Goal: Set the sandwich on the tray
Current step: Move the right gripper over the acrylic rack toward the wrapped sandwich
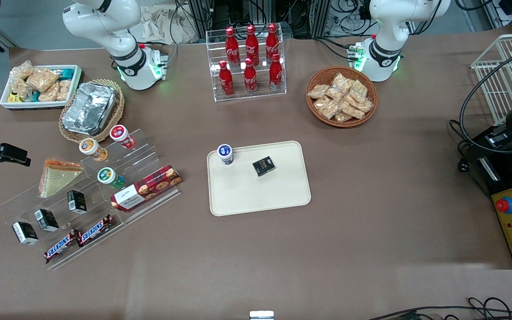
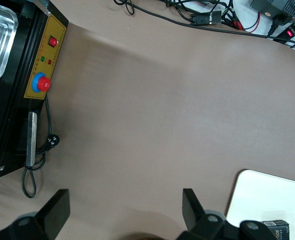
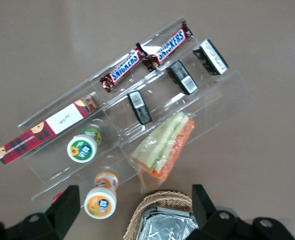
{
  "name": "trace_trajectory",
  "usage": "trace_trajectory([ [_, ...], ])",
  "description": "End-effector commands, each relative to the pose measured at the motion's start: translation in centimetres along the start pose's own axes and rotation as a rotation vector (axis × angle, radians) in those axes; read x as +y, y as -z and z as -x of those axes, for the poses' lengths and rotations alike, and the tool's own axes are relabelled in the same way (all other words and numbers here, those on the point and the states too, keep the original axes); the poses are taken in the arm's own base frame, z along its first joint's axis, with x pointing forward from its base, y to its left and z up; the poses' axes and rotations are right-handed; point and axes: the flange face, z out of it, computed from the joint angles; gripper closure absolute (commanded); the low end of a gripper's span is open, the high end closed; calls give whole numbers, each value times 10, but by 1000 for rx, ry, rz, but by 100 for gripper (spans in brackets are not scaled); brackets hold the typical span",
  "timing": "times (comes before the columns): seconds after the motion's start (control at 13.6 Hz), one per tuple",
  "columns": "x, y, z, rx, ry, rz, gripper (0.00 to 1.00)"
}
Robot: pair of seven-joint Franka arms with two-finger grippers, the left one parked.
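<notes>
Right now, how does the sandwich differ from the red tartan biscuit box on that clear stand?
The sandwich is a triangular wedge in clear wrap, showing pale bread with orange and green filling; the biscuit box is a long printed carton, red tartan with a white label. The sandwich sits on the stand's upper step, the box on a lower one, nearer the front camera. Both rest on the acrylic stand, untouched; the gripper hovers open above the sandwich.

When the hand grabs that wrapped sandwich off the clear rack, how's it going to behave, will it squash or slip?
The sandwich is probably soft: pale bread with filling in thin clear wrap, so a firm pinch may squash it. The glossy wrap looks slippery and loose, so it could slide. It leans on the acrylic rack, so a push may tip it. The hand, fingers open, hovers above it, over the acrylic rack.
</notes>
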Motion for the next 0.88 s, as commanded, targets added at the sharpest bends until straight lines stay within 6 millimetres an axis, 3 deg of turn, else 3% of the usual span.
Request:
trace_trajectory([
  [0.0, 31, -9, 0, -14, -55, -4, 1],
  [0.22, 36, -10, 2, -22, -81, -6, 1],
  [0.37, 56, -17, 6, -34, -205, -15, 1],
  [0.59, 57, -29, -1, -45, -401, -6, 1],
  [0.81, 99, -52, -1, -52, -541, -65, 1],
])
